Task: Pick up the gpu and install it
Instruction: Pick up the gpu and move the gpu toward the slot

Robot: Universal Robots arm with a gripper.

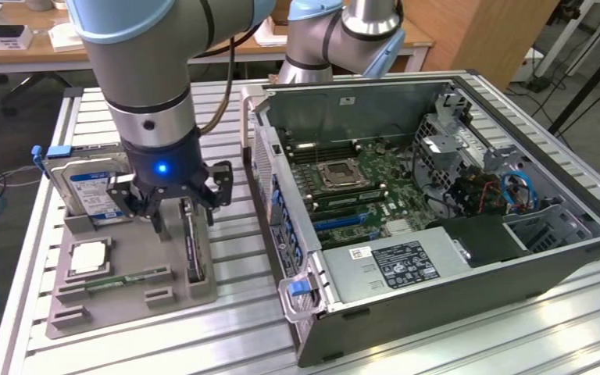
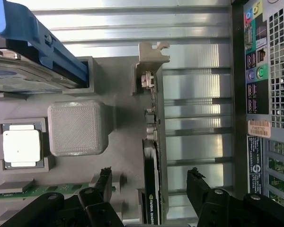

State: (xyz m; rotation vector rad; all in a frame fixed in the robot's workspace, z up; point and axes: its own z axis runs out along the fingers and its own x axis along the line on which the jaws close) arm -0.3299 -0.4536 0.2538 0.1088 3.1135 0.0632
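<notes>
In the exterior view we count one arm [image 1: 144,78], one gripper [image 1: 183,215], one grey holder [image 1: 133,305] and one open computer case [image 1: 436,312], all on a slatted metal table [image 1: 487,344]. The holder lies at the exterior view's left and the case at its right, just beside each other. The holder carries four parts. There is one hard drive [image 1: 91,187] with blue rails at its far end, one square processor [image 1: 90,256] nearer to us and one narrow memory stick [image 1: 123,279] near that. The fourth is one gpu [image 1: 194,250], standing on edge in a slot on the side towards the case. The gripper hangs over the middle of the gpu with a finger on either side of it. Inside the case we see one green motherboard [image 1: 352,180], lying open to the camera.

The wrist view looks straight down on the same holder [image 2: 118,85]. It lets us judge the gripper [image 2: 149,172]: its jaws are spread wide and released, and its two fingers [image 2: 104,182] stand apart from the card with bare space on each side. The gpu [image 2: 151,156] sits in its slot, unheld. This view also gives us the card's pale metal bracket [image 2: 152,54] and a plain grey block [image 2: 78,127]. It shows one hard drive [image 2: 23,80], one processor [image 2: 21,146], one memory stick [image 2: 52,190] and the case's [image 2: 279,61] port panel.
</notes>
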